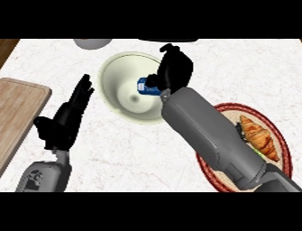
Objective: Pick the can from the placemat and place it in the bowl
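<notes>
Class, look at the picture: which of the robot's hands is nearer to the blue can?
Right. The right hand is curled round the blue can over the pale round bowl; the left hand rests open beyond the bowl's left rim.

We see part of the blue can (144,85) behind the right hand (171,67); the forearm covers part of the placemat (273,131).
</notes>
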Controlling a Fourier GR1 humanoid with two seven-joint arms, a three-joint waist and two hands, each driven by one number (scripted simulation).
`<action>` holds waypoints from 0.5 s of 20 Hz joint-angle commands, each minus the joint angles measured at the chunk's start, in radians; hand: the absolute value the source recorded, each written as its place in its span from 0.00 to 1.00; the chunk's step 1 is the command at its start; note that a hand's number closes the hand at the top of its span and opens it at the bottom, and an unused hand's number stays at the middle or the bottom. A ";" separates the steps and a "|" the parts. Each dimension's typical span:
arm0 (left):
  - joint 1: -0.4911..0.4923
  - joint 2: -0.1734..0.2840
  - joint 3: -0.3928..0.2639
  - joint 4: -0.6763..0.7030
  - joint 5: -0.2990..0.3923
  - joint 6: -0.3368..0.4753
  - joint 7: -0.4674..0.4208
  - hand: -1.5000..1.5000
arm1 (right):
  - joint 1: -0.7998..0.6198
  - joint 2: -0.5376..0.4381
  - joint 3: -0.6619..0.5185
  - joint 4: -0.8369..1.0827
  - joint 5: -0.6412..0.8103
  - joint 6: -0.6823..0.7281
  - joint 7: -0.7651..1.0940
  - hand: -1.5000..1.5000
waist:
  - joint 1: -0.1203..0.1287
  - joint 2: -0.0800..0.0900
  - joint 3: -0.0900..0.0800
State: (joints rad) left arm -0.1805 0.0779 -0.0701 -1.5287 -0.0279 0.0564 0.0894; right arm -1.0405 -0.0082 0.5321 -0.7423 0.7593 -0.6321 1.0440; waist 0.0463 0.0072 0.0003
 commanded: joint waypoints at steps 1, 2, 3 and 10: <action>-0.033 -0.018 -0.013 0.010 -0.015 0.014 0.022 0.50 | 0.030 0.008 0.040 -0.025 -0.035 -0.205 0.044 0.00 | -0.002 0.002 0.000; -0.026 -0.021 -0.008 -0.006 -0.024 0.036 0.033 0.50 | 0.018 0.008 0.031 -0.059 -0.015 -0.230 0.028 0.00 | -0.010 -0.003 0.000; 0.030 0.000 0.007 -0.017 -0.007 0.015 0.020 0.50 | 0.006 0.008 -0.002 -0.075 0.007 -0.227 0.014 0.00 | -0.022 -0.007 0.000; 0.039 0.011 0.019 -0.016 0.003 -0.001 -0.003 0.50 | -0.009 0.008 0.048 -0.141 0.157 -0.386 0.181 0.00 | -0.025 -0.011 -0.001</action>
State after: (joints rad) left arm -0.1526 0.0767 -0.0631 -1.5480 -0.0317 0.0661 0.1009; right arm -1.0438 -0.0078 0.5572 -0.8389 0.8647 -0.8676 1.0527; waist 0.0233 -0.0023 -0.0003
